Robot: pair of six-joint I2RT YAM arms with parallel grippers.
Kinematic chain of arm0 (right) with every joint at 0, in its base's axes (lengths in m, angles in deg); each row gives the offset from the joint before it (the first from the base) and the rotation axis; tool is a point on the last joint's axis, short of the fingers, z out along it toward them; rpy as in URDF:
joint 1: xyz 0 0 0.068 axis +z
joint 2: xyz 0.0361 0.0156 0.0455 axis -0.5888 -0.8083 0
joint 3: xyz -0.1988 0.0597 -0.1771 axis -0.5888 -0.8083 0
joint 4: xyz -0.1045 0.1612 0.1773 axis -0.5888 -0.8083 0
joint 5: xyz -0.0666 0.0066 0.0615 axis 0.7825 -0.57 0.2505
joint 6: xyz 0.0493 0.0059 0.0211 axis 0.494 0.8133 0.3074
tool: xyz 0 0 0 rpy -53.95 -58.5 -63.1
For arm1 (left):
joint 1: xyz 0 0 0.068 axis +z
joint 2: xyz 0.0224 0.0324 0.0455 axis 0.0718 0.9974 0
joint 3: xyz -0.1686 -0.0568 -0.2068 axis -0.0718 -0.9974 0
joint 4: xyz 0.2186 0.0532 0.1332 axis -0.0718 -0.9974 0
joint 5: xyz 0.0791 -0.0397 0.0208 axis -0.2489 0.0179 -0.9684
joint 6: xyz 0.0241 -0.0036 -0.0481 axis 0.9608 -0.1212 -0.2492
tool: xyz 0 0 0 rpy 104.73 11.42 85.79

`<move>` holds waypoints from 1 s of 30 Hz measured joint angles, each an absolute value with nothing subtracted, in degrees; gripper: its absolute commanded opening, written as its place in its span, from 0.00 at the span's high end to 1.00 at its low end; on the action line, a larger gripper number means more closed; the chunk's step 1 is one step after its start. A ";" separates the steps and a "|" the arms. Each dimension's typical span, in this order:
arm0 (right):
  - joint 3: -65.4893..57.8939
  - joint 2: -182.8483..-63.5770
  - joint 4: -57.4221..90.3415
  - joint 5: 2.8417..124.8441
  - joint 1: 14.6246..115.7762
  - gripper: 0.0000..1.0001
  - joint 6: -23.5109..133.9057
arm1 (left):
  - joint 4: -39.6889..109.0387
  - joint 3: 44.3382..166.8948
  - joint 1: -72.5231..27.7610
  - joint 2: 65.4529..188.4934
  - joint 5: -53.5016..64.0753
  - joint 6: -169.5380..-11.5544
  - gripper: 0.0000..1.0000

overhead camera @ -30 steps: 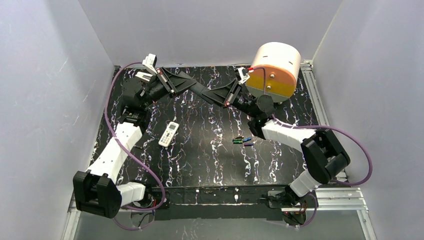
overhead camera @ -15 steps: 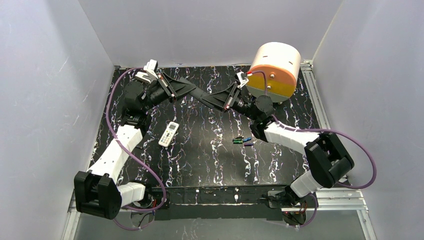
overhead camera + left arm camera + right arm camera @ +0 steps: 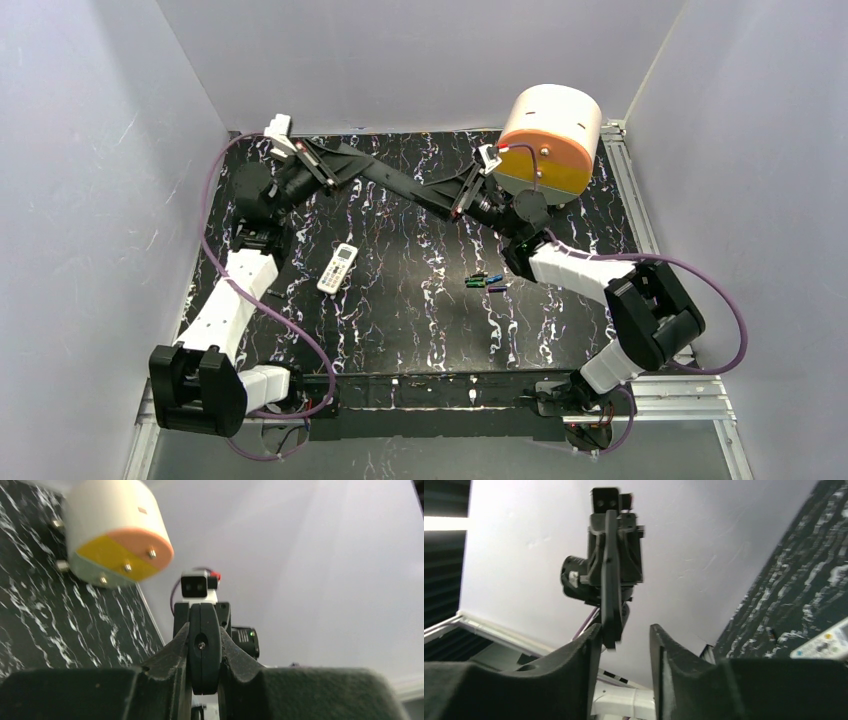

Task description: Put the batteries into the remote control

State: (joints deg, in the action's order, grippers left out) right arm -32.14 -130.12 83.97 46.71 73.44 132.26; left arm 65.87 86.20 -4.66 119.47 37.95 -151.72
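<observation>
Both hands raised, tips meeting above the far surface (image 3: pixel 420 330). Right hand (image 3: pixel 625 630) apart. Left hand (image 3: pixel 204 635): cannot tell, a black piece fills its gap. Batteries (image 3: pixel 485 282) lie nearward by the right arm. Remote control (image 3: pixel 337 268) lies near-to-far, beside the left arm.

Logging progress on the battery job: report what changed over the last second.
The left arm swung its wrist toward the left wall; the right arm barely shifted. The right gripper let go of the black strip: the left gripper is shut on the black strip, the right gripper open around it. Remote control and batteries unmoved.
</observation>
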 measured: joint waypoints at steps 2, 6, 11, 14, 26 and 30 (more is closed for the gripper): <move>-31.20 -130.14 79.84 46.93 72.59 0.38 132.30 | 67.42 85.91 -2.49 119.47 36.79 -151.67 1.00; -28.71 -130.12 69.19 47.30 71.71 0.28 130.90 | 68.93 84.36 -1.62 119.57 35.81 -151.37 1.00; -27.86 -129.26 61.68 48.04 71.71 0.27 128.76 | 69.19 83.58 -1.64 121.41 35.53 -150.78 1.00; -27.77 -129.24 60.34 48.06 71.71 0.26 128.56 | 69.39 83.58 -1.62 122.59 35.83 -150.60 1.00; -27.79 -128.59 58.68 49.29 71.73 0.31 125.48 | 69.94 80.36 -1.68 125.59 36.86 -148.92 1.00; -27.79 -128.61 55.64 49.18 71.78 0.42 124.17 | 70.07 78.22 -1.82 126.31 36.93 -147.85 1.00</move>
